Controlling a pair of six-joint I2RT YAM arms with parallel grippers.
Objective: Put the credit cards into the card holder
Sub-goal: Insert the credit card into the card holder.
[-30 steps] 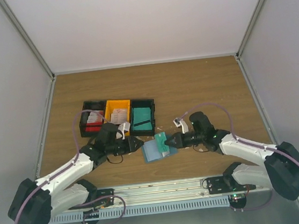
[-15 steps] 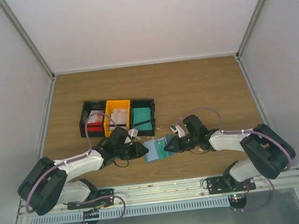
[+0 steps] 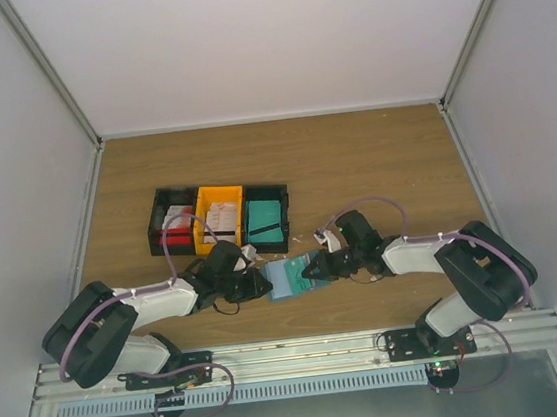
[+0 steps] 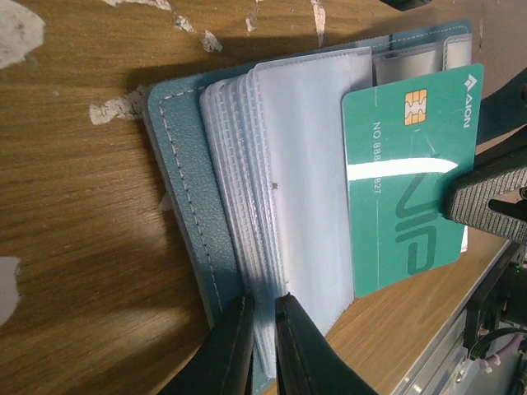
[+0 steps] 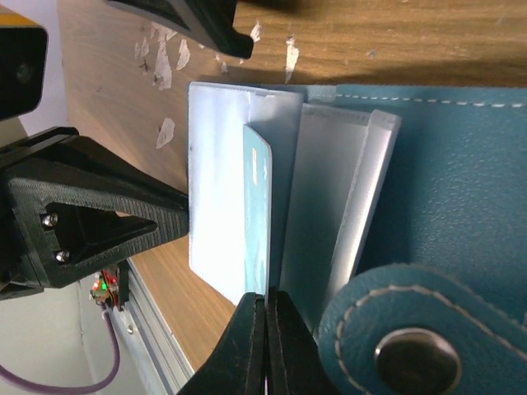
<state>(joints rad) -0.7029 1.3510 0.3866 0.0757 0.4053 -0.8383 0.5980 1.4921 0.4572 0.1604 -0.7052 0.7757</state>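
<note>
Left gripper pinching card holder's sleeve stack; right gripper clamping green credit card by edge. Table carrying holder, lying open between grippers. Card lying across clear sleeves, chip facing up.

On table, near its front edge: holder, open, between left gripper at its left and right gripper at its right. Behind it and leftward: bins. On its sleeves, at the right: card.
</note>
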